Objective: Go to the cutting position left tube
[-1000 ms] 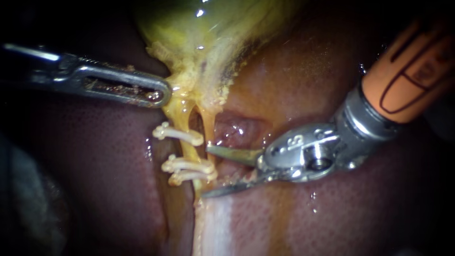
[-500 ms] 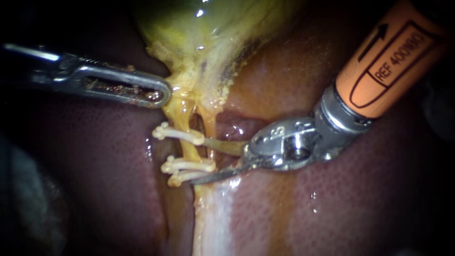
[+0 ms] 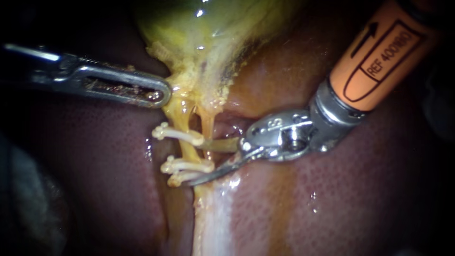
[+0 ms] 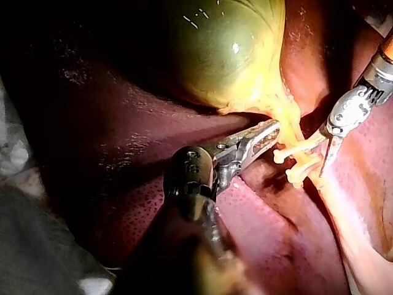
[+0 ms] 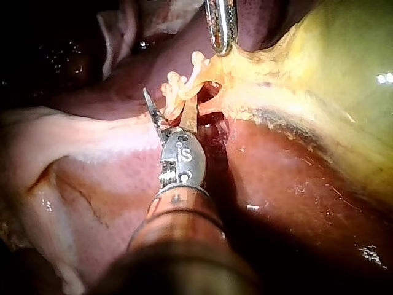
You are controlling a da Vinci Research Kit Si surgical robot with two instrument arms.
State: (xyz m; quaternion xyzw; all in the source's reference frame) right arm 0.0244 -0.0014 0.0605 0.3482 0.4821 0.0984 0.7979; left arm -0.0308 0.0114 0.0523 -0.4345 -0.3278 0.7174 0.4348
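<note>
The right instrument [image 3: 199,163] has slid in toward the clips since a second ago; the left instrument [image 3: 159,93] has not moved. The right blades stand partly open, one tip at the upper clip [image 3: 177,134], the other under the lower clips [image 3: 187,167]. The left tube [image 3: 190,151] runs between these clips, at the blades' mouth. The left jaws are closed on the gallbladder [image 3: 213,47] at its yellow neck. The liver [image 3: 109,156] lies close on both sides.

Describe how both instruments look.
Left instrument: slim grey metal, with a long slotted tip that has a rounded end, on a dark shaft. Right instrument: orange shaft with black printed outlines, silver collar and wrist, two thin pointed blades.
</note>
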